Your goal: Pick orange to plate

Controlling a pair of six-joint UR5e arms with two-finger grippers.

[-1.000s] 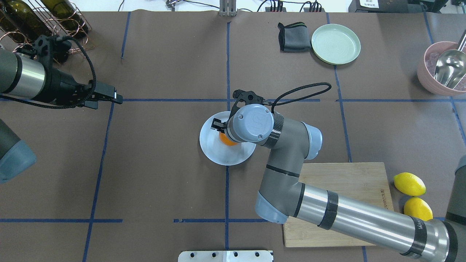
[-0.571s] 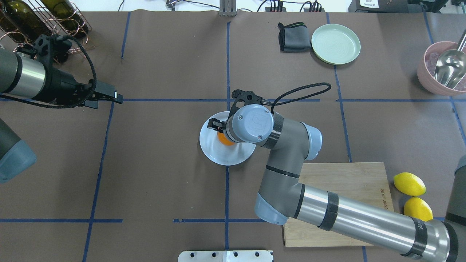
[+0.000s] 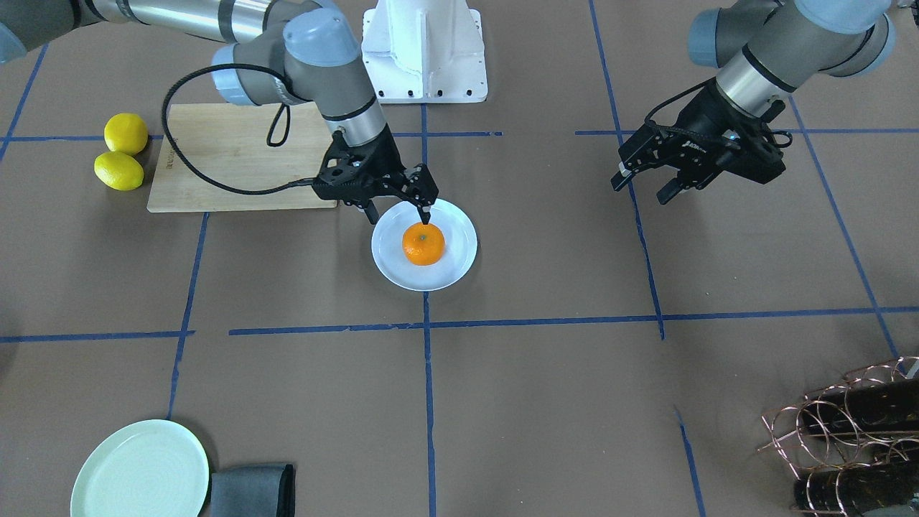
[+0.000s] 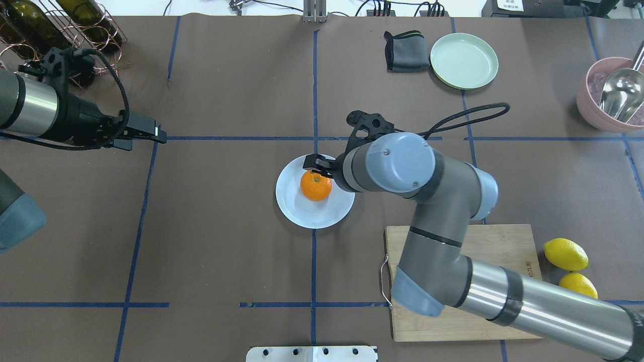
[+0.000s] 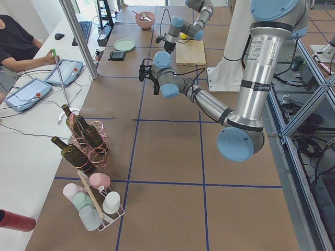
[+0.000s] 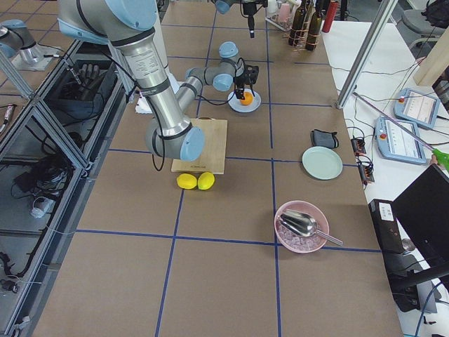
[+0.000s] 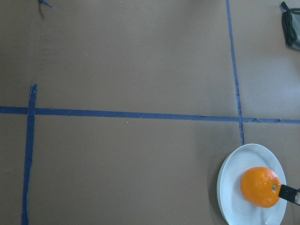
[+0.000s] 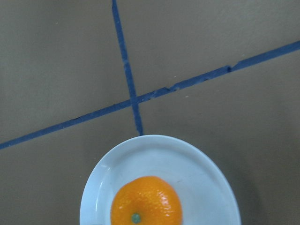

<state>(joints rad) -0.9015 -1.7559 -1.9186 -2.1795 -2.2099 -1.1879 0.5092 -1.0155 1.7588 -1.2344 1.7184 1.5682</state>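
Observation:
The orange (image 4: 316, 186) rests alone near the middle of the white plate (image 4: 297, 211), stem dimple up; the right wrist view frames it from above (image 8: 146, 201). My right gripper (image 3: 398, 213) hangs open above the plate's (image 3: 431, 276) right rim. One fingertip (image 3: 426, 213) hovers just over the orange's (image 3: 423, 244) top without gripping it, the other hangs off the rim. My left gripper (image 4: 151, 134) floats open and empty far to the left over bare table, and its wrist view catches the orange (image 7: 260, 186) at lower right.
A wooden cutting board (image 4: 503, 241) lies under my right arm, with two lemons (image 4: 566, 254) beside it. At the back right stand a pale green plate (image 4: 464, 60), a dark folded cloth (image 4: 406, 50) and a pink bowl (image 4: 598, 110) with a metal scoop. A bottle rack (image 4: 75, 30) fills the back left corner.
My right wrist has drawn back to the right, off the plate's middle, uncovering the orange, which stays on the plate. The left arm has barely shifted.

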